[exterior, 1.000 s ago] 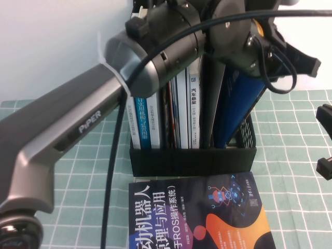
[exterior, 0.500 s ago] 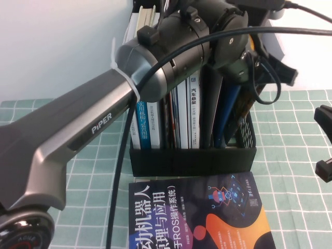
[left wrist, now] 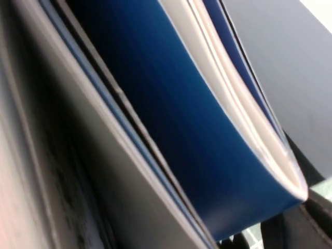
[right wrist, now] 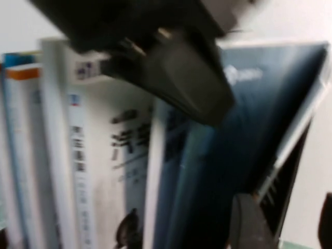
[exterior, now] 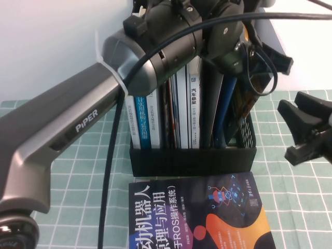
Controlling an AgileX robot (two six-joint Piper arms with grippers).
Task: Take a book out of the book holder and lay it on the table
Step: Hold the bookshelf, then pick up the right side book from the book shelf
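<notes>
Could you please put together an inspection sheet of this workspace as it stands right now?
Surface: table with green gridded cloth, flat.
Job's things: black book holder packed with upright books; blue folder leaning in its right slot.
Clutter: navy book lying flat in front of the holder.
Grippers: left tool over the holder's right slots, against the folder; right tool open, empty, beside the holder's right side.
Cables: black cable hanging along the left arm.
Surroundings: plain pale wall.
</notes>
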